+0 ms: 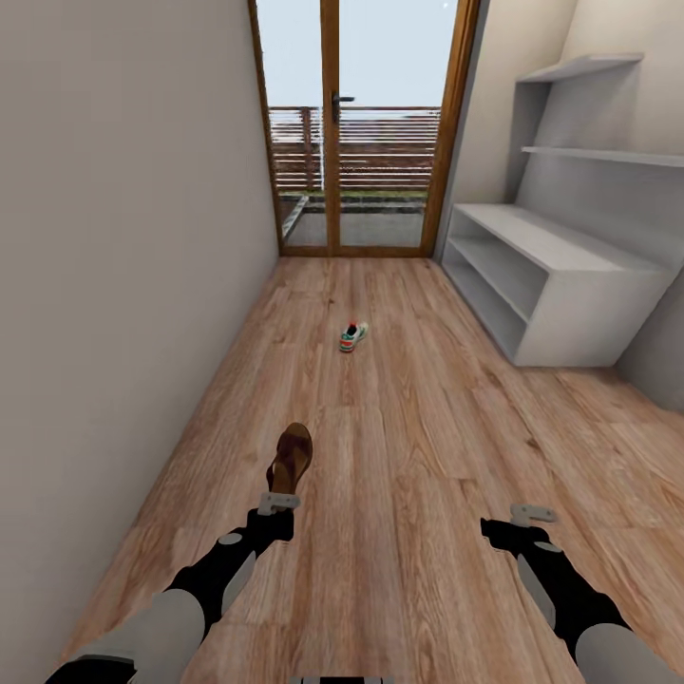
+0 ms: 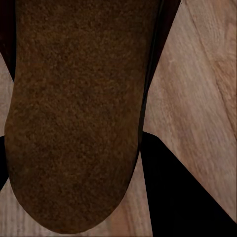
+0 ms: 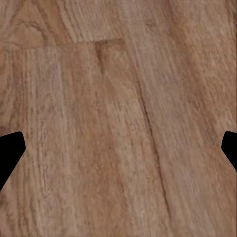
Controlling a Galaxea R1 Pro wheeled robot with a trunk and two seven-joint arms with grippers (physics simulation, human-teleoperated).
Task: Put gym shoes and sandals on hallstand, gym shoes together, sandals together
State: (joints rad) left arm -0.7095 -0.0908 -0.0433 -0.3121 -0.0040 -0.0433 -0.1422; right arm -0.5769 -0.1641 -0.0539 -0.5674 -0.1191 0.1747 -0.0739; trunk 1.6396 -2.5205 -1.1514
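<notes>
At the end of the left arm, the left gripper (image 1: 278, 501) holds one brown sandal (image 1: 291, 458) above the corridor floor (image 1: 418, 456), the right gripper (image 1: 532, 516) hangs wide and empty, and a weak grip could let the sandal slip before the hallstand (image 1: 560, 285).

Dark brown sandal (image 2: 74, 113) close up, rough footbed facing camera, rounded end, black left gripper fingers (image 2: 177, 192) beside it, wood-plank corridor floor (image 2: 202, 84) behind.
</notes>
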